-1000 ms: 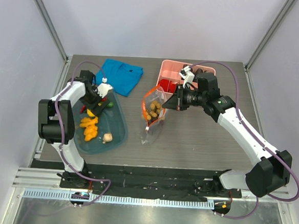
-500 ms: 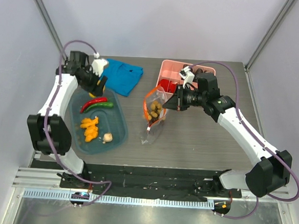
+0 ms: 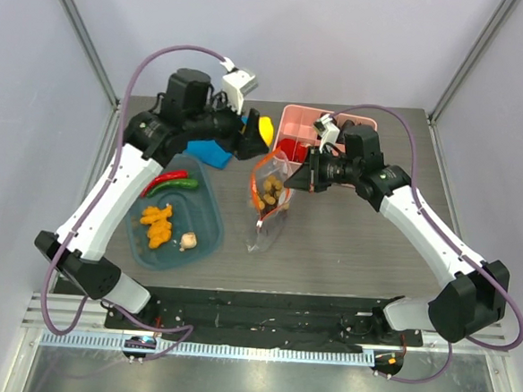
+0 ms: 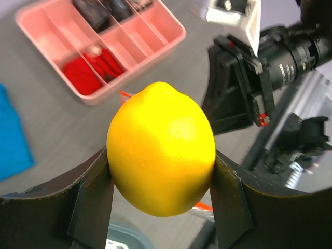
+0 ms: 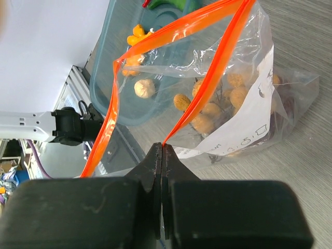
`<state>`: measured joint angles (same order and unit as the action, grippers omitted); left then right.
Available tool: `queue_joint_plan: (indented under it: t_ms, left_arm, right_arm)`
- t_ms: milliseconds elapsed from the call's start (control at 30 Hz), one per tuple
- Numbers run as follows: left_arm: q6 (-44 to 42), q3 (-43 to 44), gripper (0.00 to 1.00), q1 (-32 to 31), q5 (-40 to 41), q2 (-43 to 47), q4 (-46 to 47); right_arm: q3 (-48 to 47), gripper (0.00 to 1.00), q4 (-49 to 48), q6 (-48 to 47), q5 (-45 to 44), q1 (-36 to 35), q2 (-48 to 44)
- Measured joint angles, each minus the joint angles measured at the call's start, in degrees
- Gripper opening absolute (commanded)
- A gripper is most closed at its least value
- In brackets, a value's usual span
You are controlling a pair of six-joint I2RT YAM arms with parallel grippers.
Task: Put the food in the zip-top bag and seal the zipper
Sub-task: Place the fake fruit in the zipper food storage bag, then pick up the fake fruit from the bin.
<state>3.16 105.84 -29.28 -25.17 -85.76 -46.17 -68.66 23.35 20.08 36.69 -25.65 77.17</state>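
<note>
Left wrist view: the yellow toy food [image 4: 161, 145] is clamped between the 2 dark fingers of the left gripper [image 4: 162, 194], which is closed on its sides. In the right wrist view the right gripper [image 5: 162, 155] is pinched shut on 1 lip of the zipper [image 5: 207, 88], so the mouth of the zip-top bag [image 5: 249, 124] is held open and raised, while the other lip hangs free in a loop. Tan pieces [image 5: 231, 96] are already seen inside the bag, whose bottom rests on the table [image 3: 357, 247]. From above, the carried food is seen in the air just beyond and to the left of the bag's mouth, near the pink divided box [image 3: 302, 127]; it is apart from the bag and not yet over the opening. The step in hand is judged to be the carrying of 1 item to the bag. Next, the food would need to be brought over the gap between the 2 orange lips, lowered and released. A red chili [image 3: 162, 181], a green vegetable [image 3: 184, 183], orange pieces [image 3: 156, 225] and a garlic bulb [image 3: 187, 240] lie in the teal tub [image 3: 210, 224], so filling is judged unfinished and sealing not begun.
</note>
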Motion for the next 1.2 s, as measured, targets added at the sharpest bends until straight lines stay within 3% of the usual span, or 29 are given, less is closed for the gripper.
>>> queue_joint_plan:
  t_ms: [233, 300, 333, 433, 500, 667, 800, 933, 1100, 1200]
  left_arm:
    - [8.98, -11.34, 0.5, -6.38, 0.07, -1.95, 2.34]
    - [10.56, -14.05, 0.59, -6.86, 0.02, -2.8, 2.23]
    - [11.43, -15.02, 0.71, -6.88, 0.0, -3.3, 2.12]
    - [12.35, -15.23, 0.92, -6.86, 0.09, -4.83, 1.36]
    - [11.76, -14.36, 0.99, -6.86, 0.31, -5.29, 0.33]
    - [7.89, -10.36, 1.0, -5.79, 0.61, -4.28, -3.89]
    - [4.35, -10.08, 1.0, 0.37, -0.15, 1.31, -6.99]
    - [-1.25, -10.62, 1.0, 12.33, -1.11, 6.64, -11.19]
    - [-14.51, -21.81, 1.0, 23.08, 0.2, 10.51, -17.68]
    - [-19.41, -29.86, 0.99, 25.29, 4.66, 9.57, -20.28]
  right_arm:
    - [-0.24, 0.01, 0.26, 0.02, -0.15, 0.0, -0.02]
    - [-0.24, 0.01, 0.28, 0.2, -0.13, 0.0, -0.02]
    - [-0.24, 0.01, 0.28, 0.26, -0.13, 0.0, -0.02]
    - [-0.24, 0.01, 0.31, 0.48, -0.17, 0.0, -0.02]
    - [-0.24, 0.01, 0.31, 0.61, -0.15, 0.0, -0.04]
    - [-0.24, 0.01, 0.35, 0.57, -0.2, 0.0, -0.31]
    - [-0.24, 0.01, 0.48, 0.5, -0.26, 0.0, -0.61]
    - [-0.24, 0.01, 0.63, 0.09, -0.39, 0.0, -0.76]
    - [-0.24, 0.01, 0.7, -0.28, -0.42, 0.0, -0.76]
    - [-0.22, 0.01, 0.72, -0.35, -0.42, 0.0, -0.76]
